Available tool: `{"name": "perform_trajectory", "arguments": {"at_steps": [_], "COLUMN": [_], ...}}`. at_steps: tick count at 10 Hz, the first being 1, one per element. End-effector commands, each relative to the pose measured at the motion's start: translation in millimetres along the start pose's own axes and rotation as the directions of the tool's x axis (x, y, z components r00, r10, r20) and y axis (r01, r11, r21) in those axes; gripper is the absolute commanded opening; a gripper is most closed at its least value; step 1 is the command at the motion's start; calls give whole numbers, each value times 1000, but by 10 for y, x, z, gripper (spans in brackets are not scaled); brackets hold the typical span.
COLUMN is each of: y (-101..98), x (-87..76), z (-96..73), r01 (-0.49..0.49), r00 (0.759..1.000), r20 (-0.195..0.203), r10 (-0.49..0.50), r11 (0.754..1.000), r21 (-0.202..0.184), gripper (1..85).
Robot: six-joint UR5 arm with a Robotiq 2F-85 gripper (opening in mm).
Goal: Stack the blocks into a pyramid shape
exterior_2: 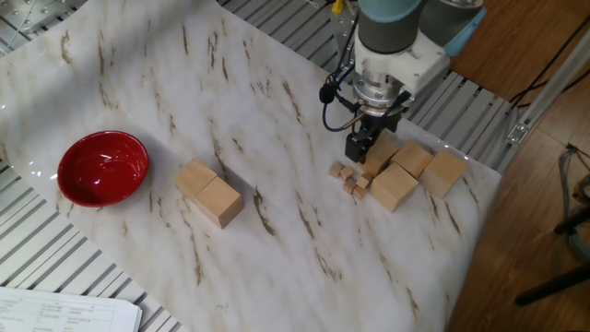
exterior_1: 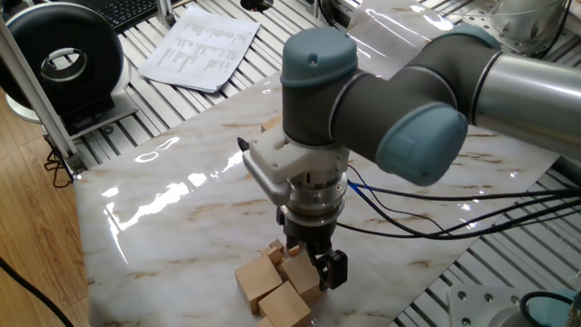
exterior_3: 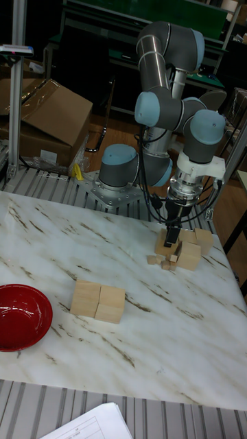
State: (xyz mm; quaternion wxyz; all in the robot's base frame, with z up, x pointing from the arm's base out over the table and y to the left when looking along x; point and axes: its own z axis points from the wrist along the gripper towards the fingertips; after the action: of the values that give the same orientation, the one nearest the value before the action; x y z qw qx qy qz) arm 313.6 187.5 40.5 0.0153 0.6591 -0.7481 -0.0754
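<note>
Nothing stacked yet. Pair of blocks [exterior_2: 210,191] side by side mid-table near red bowl [exterior_2: 102,167]; more blocks [exterior_2: 410,172] clustered at table edge beside tiny cubes [exterior_2: 348,177]. Gripper [exterior_2: 362,148] straddles one cluster block (grip state: cannot tell). Whole pyramid remains.

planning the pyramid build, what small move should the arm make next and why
Probably ease straight down: the gripper hangs right over a big block in the cluster of four, and the jaws do not look closed on it yet.

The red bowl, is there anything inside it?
Empty. The red bowl shows only its shiny red inside in the other fixed view, and the tall fixed view shows nothing in it either.
</note>
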Motion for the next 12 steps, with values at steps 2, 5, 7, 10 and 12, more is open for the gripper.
{"name": "perform_trajectory", "arguments": {"at_steps": [2,5,7,10,12], "y": [20,20,15,21,30], "x": [-5,0,10,6,8], "z": [97,116,141,121,99], "r01": [0,0,-1,-36,-67], "r00": [1000,1000,1000,999,997], "r20": [20,22,22,26,26], "r10": [0,0,0,35,66], "r11": [1000,1000,1000,999,997], "r21": [15,24,32,35,38], "gripper": [850,850,837,647,510]}}
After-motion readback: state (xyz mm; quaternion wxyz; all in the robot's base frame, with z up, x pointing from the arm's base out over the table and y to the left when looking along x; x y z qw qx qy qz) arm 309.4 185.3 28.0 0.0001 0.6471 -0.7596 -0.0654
